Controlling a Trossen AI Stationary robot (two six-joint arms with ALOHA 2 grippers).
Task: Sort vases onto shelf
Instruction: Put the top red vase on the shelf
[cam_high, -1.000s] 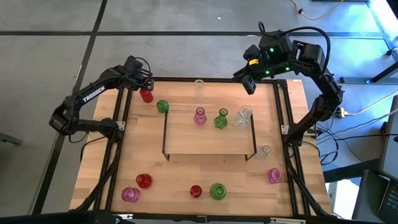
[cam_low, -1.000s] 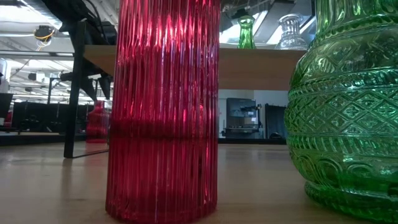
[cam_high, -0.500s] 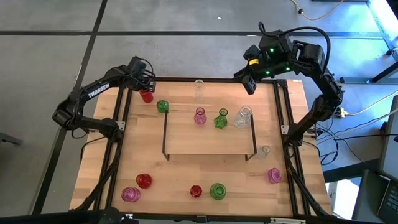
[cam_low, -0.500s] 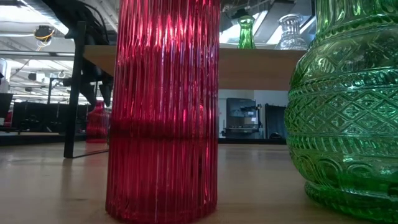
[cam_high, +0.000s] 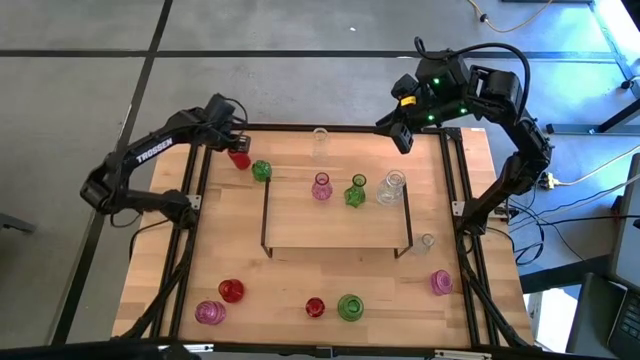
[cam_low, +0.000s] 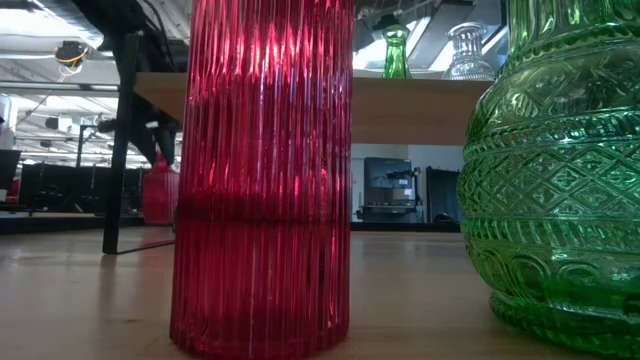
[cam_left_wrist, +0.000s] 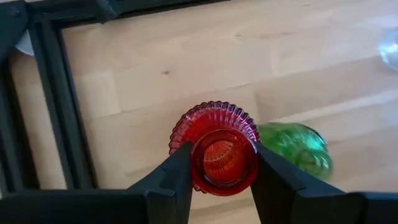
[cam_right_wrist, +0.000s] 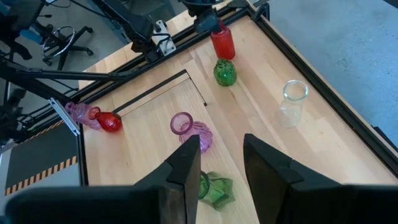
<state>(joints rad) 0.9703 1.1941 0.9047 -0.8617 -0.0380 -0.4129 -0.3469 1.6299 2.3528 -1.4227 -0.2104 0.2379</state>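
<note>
My left gripper (cam_high: 234, 143) is at the table's far left, shut on a red ribbed vase (cam_left_wrist: 214, 127), also seen far off in the low view (cam_low: 160, 190). A green round vase (cam_high: 261, 170) stands right beside it. My right gripper (cam_right_wrist: 221, 168) hangs open above the far right corner (cam_high: 400, 135), touching nothing. The shelf (cam_high: 337, 225) stands mid-table on its black legs, with a pink vase (cam_high: 321, 187), a green vase (cam_high: 355, 192) and a clear vase (cam_high: 392, 187) along its far edge. My left gripper pinches the red vase by its neck just below the round mouth (cam_left_wrist: 224, 158), one finger (cam_left_wrist: 180, 171) on each side. The fingers come from above, slanting down. The vase is upright; whether its base is off the table I cannot tell.
On the table stand a clear vase (cam_high: 320, 143) at the far edge, a small clear one (cam_high: 426, 241) by the shelf's right leg, and several along the near edge: pink (cam_high: 209, 312), red (cam_high: 231, 291), red (cam_high: 315, 307), green (cam_high: 350, 307), pink (cam_high: 441, 282).
My left gripper has closed on the red vase. The right arm has kept still.
</note>
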